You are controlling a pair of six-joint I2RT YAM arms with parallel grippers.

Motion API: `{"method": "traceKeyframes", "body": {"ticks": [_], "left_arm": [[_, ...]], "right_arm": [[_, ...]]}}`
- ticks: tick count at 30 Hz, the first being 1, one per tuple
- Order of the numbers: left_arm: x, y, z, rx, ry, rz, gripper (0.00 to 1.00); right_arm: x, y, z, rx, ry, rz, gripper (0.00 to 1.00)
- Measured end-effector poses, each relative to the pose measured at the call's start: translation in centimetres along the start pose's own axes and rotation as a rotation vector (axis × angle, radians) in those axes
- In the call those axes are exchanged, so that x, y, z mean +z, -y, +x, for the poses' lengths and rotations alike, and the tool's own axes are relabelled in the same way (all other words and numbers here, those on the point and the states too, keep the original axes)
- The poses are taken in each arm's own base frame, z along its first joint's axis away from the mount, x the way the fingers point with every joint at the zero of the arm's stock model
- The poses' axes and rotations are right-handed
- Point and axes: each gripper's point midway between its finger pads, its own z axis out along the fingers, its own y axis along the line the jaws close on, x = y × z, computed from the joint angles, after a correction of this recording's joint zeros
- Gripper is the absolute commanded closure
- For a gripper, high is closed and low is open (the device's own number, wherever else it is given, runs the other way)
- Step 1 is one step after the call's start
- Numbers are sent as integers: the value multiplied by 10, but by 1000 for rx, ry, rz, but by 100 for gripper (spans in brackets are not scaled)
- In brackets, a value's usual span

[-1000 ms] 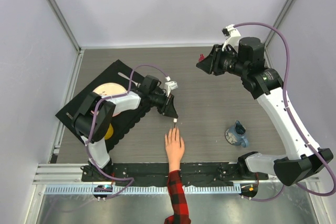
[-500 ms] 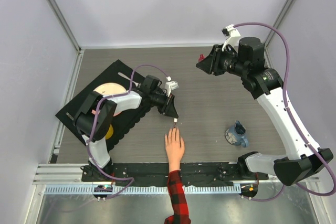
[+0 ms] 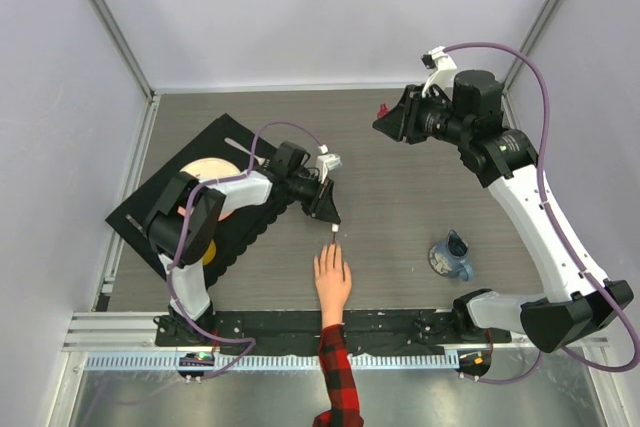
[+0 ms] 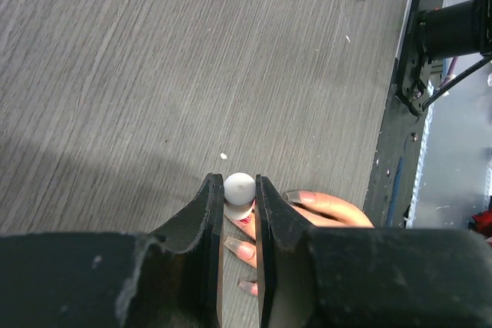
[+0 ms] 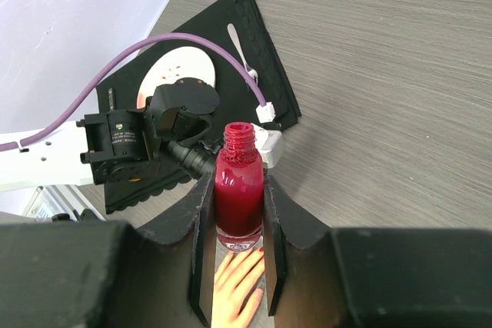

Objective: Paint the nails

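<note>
Left gripper point(image 4: 237, 188) pinches white brush cap point(image 4: 239, 185), just above nails point(image 4: 244, 250) of hand point(image 3: 332, 279) at near centre — lower gently, stroke within nail edge. Right gripper point(image 5: 239, 213) clamps open polish bottle point(image 5: 238, 190) — tilt risks spill.

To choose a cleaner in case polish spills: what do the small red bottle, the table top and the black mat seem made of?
Red bottle: probably clear glass, glossy; the red liquid shows through and highlights run down it.
Table top: matte grey wood-grain, maybe laminate; fine parallel streaks, no shine.
Black mat: dull, perhaps silicone or rubber; its scalloped edge looks moulded, unsure.
</note>
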Motion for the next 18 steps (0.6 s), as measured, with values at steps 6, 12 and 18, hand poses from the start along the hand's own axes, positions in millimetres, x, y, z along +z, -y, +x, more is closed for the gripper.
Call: {"method": "traceKeyframes", "body": {"ticks": [6, 12, 18], "left_arm": [[2, -2, 3, -1, -11, 0, 100], [3, -4, 2, -2, -13, 0, 100], [4, -5, 2, -2, -15, 0, 100]], "right_arm": [[3, 1, 2, 4, -10, -1, 99], [4, 2, 2, 12, -11, 0, 99], [3, 2, 2, 13, -11, 0, 99]]}}
